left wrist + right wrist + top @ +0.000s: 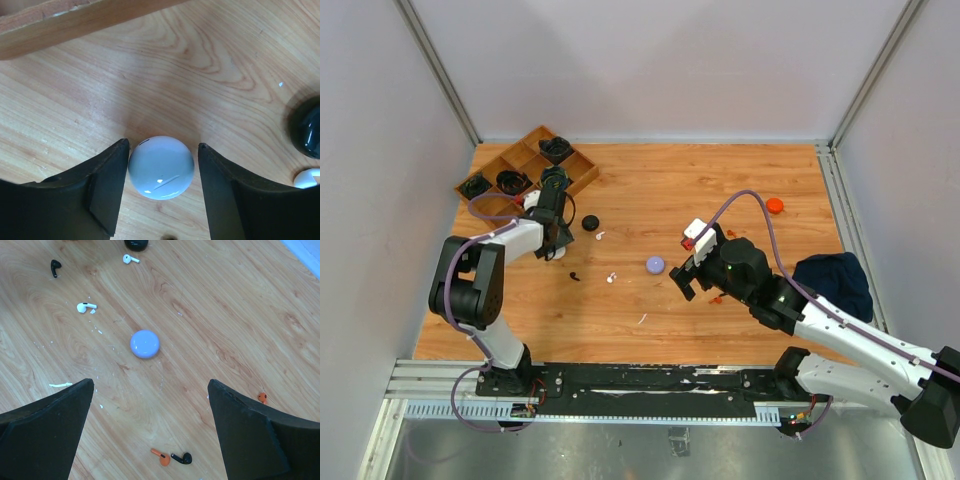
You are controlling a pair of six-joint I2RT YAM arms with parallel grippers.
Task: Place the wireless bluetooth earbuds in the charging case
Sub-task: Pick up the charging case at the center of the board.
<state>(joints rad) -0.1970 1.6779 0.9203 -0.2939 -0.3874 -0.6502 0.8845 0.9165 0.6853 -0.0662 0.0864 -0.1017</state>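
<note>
A pale white round charging case (161, 167) lies on the table between the fingers of my left gripper (163, 145). The left finger touches it and a narrow gap shows at the right finger. In the top view the left gripper (554, 247) is low beside the wooden tray. My right gripper (150, 385) hangs open over bare wood. An orange earbud (161, 457) and a black earbud (182, 458) lie under it. A purple round case (145, 344) sits ahead. Farther off lie white earbuds (86, 306) (131, 259) and a black earbud (55, 267).
A wooden divided tray (582, 182) with black coiled cables stands at the back left. A black round case (590, 223) lies near the left gripper. An orange round case (775, 205) sits at the right, and a dark blue cloth (835, 280) lies by the right edge.
</note>
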